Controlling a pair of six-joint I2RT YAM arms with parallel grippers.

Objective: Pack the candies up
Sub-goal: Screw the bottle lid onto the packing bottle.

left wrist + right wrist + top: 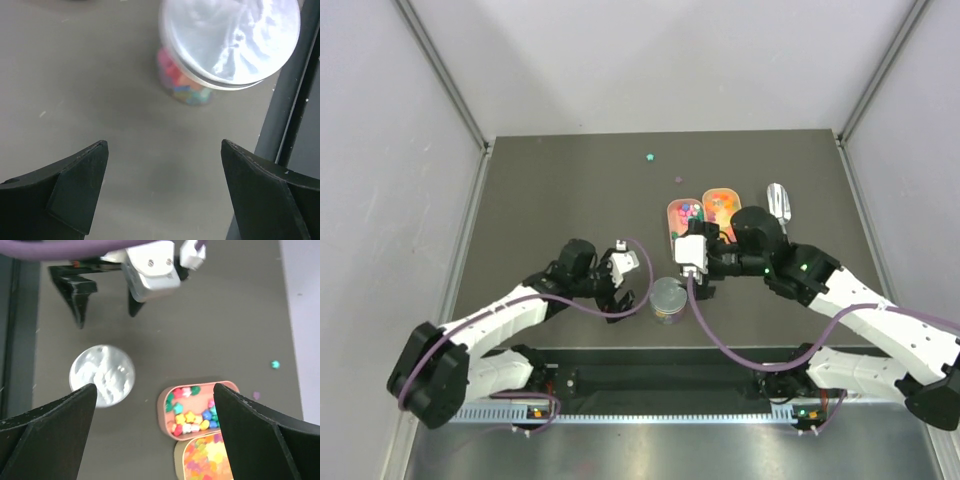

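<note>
Left gripper [165, 146] and right gripper [155, 388] both spread wide, holding nothing, either side of silver-lidded jar [669, 298] with candies [185, 89] inside; more in pink tray [673, 228] beyond, orange tray [721, 203] just beside it, metal scoop [778, 200] alongside, two strays [649, 156] farther back.

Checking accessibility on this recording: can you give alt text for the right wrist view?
The open right gripper hovers above a silver-lidded jar and a pink tray of colourful star candies on a dark table. The open left gripper sits beyond the jar.
</note>
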